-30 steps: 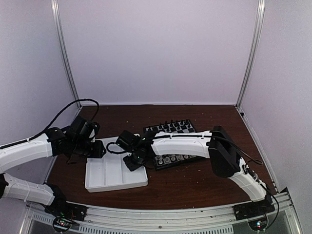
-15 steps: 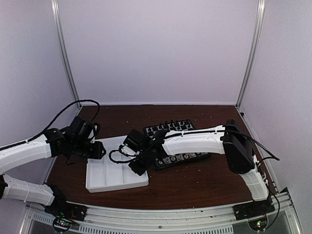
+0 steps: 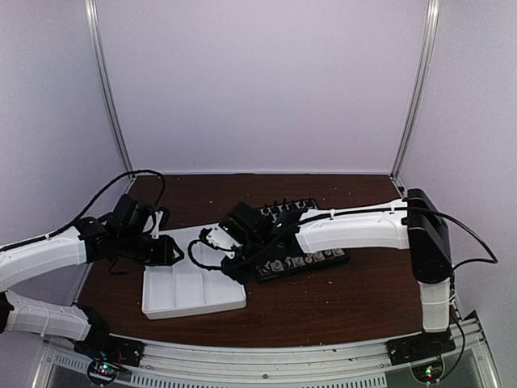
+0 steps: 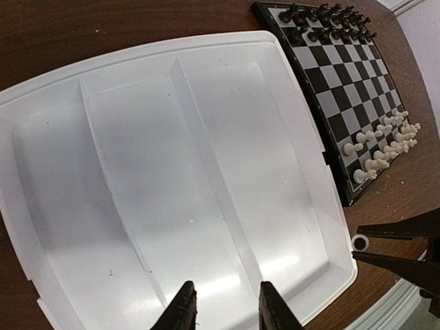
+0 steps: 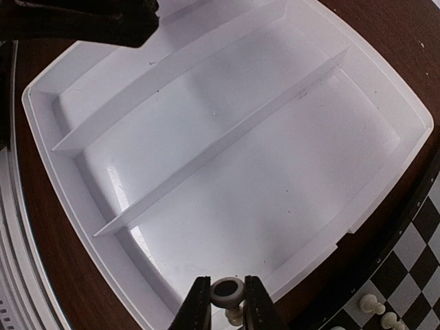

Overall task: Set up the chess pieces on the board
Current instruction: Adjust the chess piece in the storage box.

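Straighter now than a second ago along the right arm, elbow swung out toward the right wall. Rises at the right pincer [image 3: 234, 263], shifting a little nearer the board. Edges the left pincer [image 3: 172, 251] slightly inward over the tray.

Grips one white chess piece [image 5: 228, 291] at the very tips of the right pincer, clamped on it. Turns a round hollow end toward the wrist camera, so the long axis probably runs along the fingers; cannot say for sure.

Places the board [image 4: 342, 89] just to that pincer's right, lying along the tray [image 4: 137, 52]; touching or not, cannot tell. Favours the right arm, by far the nearer. Hangs the left pincer over the tray's middle, fingers apart, nothing between them.

Shows white pieces [image 4: 385, 141] crowded in the board's rows nearest the right pincer, and black pieces [image 4: 323, 16] lined along the edge farthest from it.

Calls for a short carry to the pincer's right, then a slow lowering onto a free square. Has the tray wall directly beneath the tips to clear first. Risks toppling the close-packed white neighbours on the way down.
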`<action>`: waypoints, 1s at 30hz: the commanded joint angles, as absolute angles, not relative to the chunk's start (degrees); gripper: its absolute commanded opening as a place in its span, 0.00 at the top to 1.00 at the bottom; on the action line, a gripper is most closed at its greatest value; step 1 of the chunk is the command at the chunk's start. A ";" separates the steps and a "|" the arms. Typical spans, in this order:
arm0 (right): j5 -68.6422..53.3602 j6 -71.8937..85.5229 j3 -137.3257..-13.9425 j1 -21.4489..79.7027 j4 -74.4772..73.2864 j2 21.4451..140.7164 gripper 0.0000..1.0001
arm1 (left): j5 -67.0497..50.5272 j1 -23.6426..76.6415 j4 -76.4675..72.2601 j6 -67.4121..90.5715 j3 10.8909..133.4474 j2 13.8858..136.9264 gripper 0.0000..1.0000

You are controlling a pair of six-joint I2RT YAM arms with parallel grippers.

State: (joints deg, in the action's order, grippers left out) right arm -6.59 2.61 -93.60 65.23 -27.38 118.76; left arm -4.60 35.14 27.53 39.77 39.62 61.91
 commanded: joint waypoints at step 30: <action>-19.19 7.47 -83.36 46.32 -27.17 106.07 0.83 | -16.53 32.61 20.64 37.13 42.75 67.85 0.68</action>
State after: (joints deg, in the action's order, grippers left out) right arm -15.66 6.24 -79.66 44.60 -25.82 105.34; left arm -16.75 32.93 22.61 39.33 40.45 67.59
